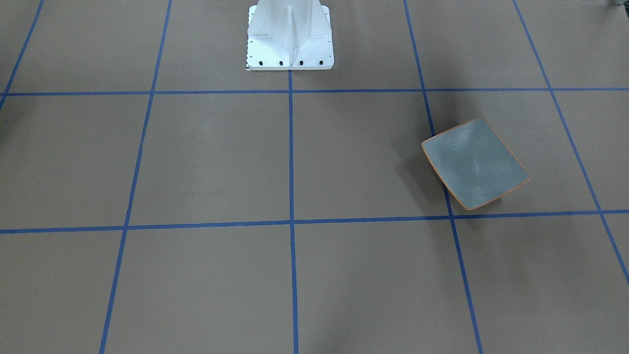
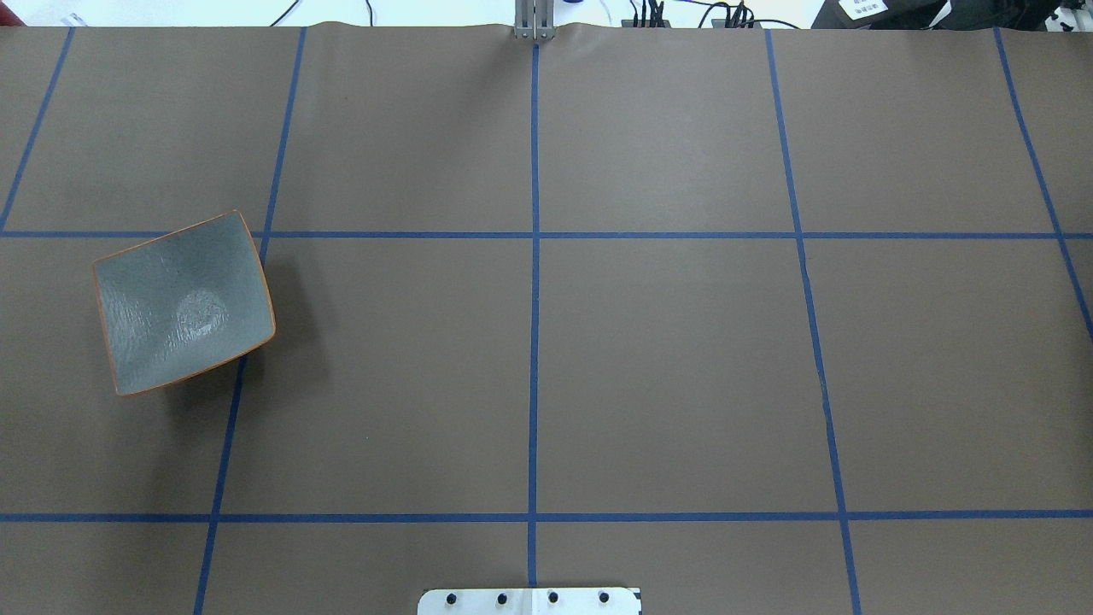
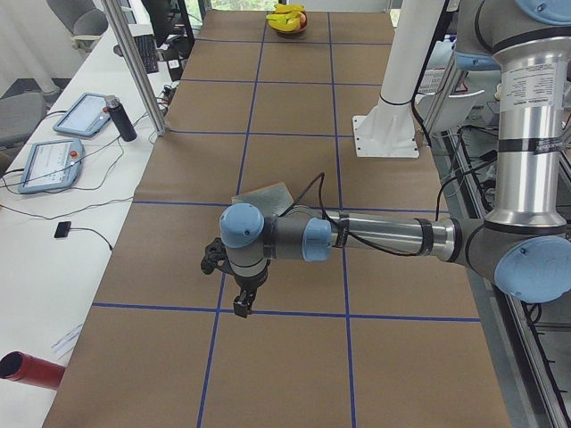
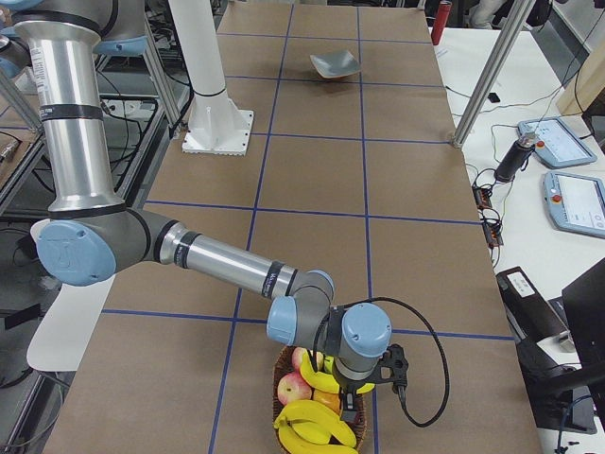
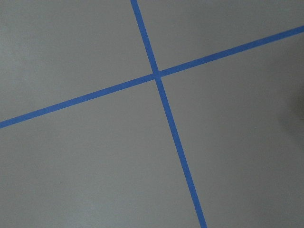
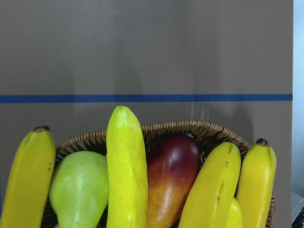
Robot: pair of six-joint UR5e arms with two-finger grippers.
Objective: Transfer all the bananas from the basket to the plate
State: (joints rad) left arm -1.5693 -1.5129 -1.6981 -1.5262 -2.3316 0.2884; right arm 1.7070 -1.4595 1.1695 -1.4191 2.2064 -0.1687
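Note:
Several yellow bananas [image 6: 126,166] lie in a wicker basket [image 6: 175,127] near the table's right end, also seen in the exterior right view as bananas [image 4: 317,426] in the basket [image 4: 280,374]. My right gripper [image 4: 351,405] hangs just above them; whether it is open or shut, I cannot tell. The grey-blue plate [image 2: 184,303] with an orange rim sits bare on the robot's left side, also the plate [image 1: 474,164]. My left gripper [image 3: 241,306] hovers over the brown table just beside the plate [image 3: 263,196]; its state I cannot tell.
A green pear [image 6: 78,190] and a red-yellow fruit [image 6: 171,175] share the basket. The white robot pedestal [image 1: 290,34] stands mid-table. Tablets [image 3: 53,152], a black bottle [image 3: 120,119], a metal post [image 3: 134,62] and a red cylinder [image 3: 31,370] line the operators' side.

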